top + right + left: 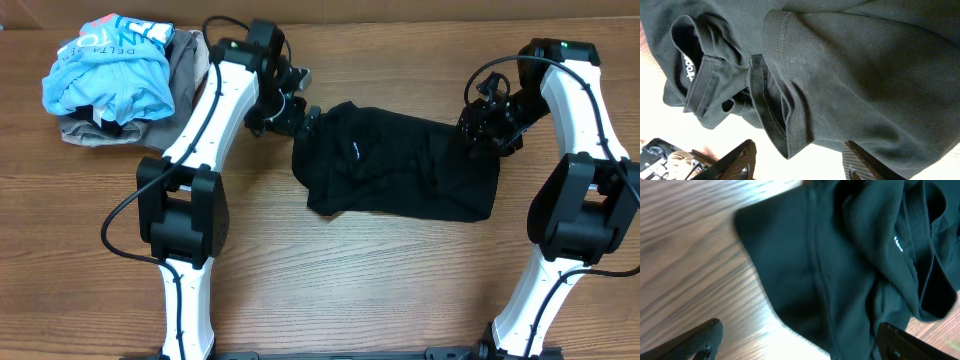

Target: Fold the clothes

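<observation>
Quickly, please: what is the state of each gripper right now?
Left gripper: open, holding nothing, above the black shirt.
Right gripper: open, holding nothing, above the same shirt.

I can make out "DELTA" printed on the light blue shirt [110, 65]. The white marks on the black shirt [400, 165] are too small for me to read.

My left arm [205, 110] and right arm [590, 110] have white shells, black joints and looping black cables.
</observation>
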{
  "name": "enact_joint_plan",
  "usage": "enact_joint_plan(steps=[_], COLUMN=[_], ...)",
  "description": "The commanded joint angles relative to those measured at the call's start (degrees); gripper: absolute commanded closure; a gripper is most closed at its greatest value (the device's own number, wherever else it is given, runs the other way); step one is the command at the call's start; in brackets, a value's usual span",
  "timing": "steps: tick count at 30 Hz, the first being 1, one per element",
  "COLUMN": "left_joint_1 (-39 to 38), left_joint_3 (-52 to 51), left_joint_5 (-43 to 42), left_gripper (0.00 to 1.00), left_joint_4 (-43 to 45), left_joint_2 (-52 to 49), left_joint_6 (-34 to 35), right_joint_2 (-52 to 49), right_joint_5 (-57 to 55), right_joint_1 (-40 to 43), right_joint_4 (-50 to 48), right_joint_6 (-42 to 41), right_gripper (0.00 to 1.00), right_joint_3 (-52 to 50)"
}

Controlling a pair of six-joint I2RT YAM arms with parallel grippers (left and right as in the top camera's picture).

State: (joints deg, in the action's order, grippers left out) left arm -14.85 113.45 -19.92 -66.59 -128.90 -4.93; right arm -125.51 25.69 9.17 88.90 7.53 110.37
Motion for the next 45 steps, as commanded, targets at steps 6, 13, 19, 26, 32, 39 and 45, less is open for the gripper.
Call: enact_joint_plan(steps=[6,13,19,26,32,39,45], left_joint_1=[0.20,-0.59,-2.29,-2.82,-2.89,-4.61,-4.59], left_joint_3=[-9.86,-14.23,-18.45,-19.28,-19.28,-19.28,-19.28], left_joint_5=[-12.87,-13.42,-15.52,-14.19,-14.21,-18.14,-19.61], left_gripper=[0.00,0.00,0.00,0.00,0.00,0.00,0.00], left_joint_4=[11.43,15.26,20.52,25.14,29.55,31.30,30.71], left_joint_2=[-0.22,-0.22,-0.22,-0.22,-0.22,-0.22,-0.22], left_joint_6=[-2.82,-2.78,-1.16,5.33,12.74,12.50,12.20], right_joint_2=[2.40,2.40,2.40,2.40,2.40,2.40,2.40], right_joint_5=[-0.22,-0.20,-0.20,-0.20,-0.20,-0.20,-0.17], right_joint_1=[0.00,0.00,0.00,0.00,0.00,0.00,0.00], right_joint_4=[-0.26,-0.31,-0.28,-0.28,-0.31,-0.59,-1.84], right_joint_6=[0.46,0.44,0.44,0.44,0.44,0.44,0.42], right_gripper=[0.39,0.35,0.32,0.26,0.23,0.23,0.20], right_joint_3=[1.46,1.46,1.46,1.46,1.46,1.46,1.46])
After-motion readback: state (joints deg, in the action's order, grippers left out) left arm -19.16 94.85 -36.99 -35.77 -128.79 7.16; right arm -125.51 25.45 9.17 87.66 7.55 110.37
